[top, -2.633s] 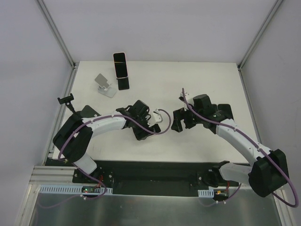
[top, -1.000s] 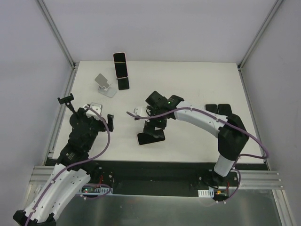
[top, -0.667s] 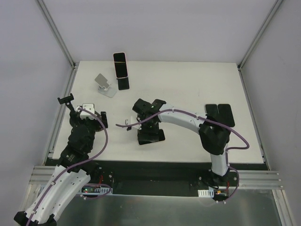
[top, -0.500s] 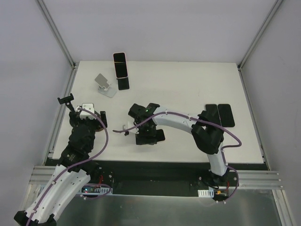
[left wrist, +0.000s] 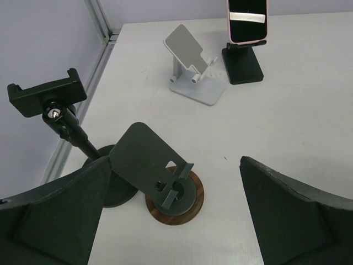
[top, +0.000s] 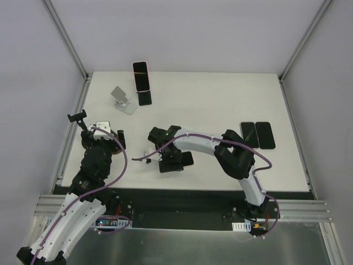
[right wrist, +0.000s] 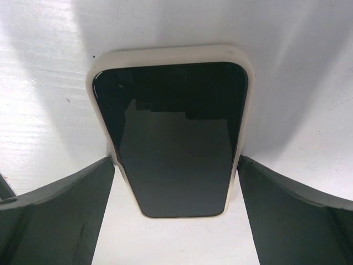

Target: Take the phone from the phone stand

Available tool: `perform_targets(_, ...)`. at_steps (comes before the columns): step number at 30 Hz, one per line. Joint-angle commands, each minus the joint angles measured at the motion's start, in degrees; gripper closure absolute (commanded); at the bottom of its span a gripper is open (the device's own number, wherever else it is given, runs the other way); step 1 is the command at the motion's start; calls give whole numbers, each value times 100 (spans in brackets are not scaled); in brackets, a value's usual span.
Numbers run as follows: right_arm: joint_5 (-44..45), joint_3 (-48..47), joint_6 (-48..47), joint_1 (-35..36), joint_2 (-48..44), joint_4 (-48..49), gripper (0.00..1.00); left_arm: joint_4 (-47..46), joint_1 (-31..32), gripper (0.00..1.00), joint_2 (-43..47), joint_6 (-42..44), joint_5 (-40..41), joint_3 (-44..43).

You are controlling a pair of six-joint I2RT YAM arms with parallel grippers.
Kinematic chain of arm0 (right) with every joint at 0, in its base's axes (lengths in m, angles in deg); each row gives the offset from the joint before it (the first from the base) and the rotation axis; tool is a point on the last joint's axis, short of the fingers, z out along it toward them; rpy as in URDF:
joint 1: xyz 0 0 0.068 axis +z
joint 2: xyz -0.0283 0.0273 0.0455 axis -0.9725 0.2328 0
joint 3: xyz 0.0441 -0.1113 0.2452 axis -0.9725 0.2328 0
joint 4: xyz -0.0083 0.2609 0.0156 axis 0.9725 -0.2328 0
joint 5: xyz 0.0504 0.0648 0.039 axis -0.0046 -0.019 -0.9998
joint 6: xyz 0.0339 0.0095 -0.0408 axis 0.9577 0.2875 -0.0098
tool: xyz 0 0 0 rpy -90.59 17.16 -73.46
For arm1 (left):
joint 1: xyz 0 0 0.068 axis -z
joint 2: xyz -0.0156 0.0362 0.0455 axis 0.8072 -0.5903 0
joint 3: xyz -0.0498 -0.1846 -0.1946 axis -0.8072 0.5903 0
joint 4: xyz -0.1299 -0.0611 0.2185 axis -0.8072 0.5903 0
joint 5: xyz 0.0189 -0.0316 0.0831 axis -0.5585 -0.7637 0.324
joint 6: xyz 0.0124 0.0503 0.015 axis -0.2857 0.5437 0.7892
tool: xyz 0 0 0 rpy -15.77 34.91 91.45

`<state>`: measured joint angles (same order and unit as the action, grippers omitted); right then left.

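A pink-cased phone [top: 142,76] stands upright in a black phone stand [top: 144,98] at the back left; it also shows in the left wrist view [left wrist: 247,21]. My left gripper [top: 103,139] is open and empty at the left edge, far from that phone, and hovers over a dark plate stand with a wooden base [left wrist: 172,187]. My right gripper [top: 172,160] is open low over mid-table. Its fingers [right wrist: 60,210] straddle the near end of a white-cased phone [right wrist: 175,132] lying flat, screen up.
A silver folding stand [top: 122,99] sits left of the black stand. A black clamp holder on a stalk [left wrist: 47,99] stands at the left edge. Two dark phones [top: 257,135] lie flat at the right. The frame posts rise at the back corners.
My left arm has pulled back from mid-table to the left edge. My right arm has swung left across the table and settled over the flat white-cased phone.
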<state>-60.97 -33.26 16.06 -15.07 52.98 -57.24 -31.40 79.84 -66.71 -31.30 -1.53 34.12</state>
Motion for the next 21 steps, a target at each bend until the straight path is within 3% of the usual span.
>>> perform_targets(1,71,-84,-114,58,157,68,4,-230,-36,1,-90,83,-83,-10)
perform_targets(10,-78,-427,-158,163,508,-169,1,-221,-27,1,-143,92,-162,-10)
perform_targets(13,-123,-541,-158,172,632,-301,10,-221,-27,1,-161,83,-206,-10)
perform_targets(17,-26,-559,-62,163,650,-380,33,-221,-27,1,-169,101,-224,-10)
perform_targets(21,80,-577,184,120,588,-477,46,-221,-27,1,-169,92,-224,-19)
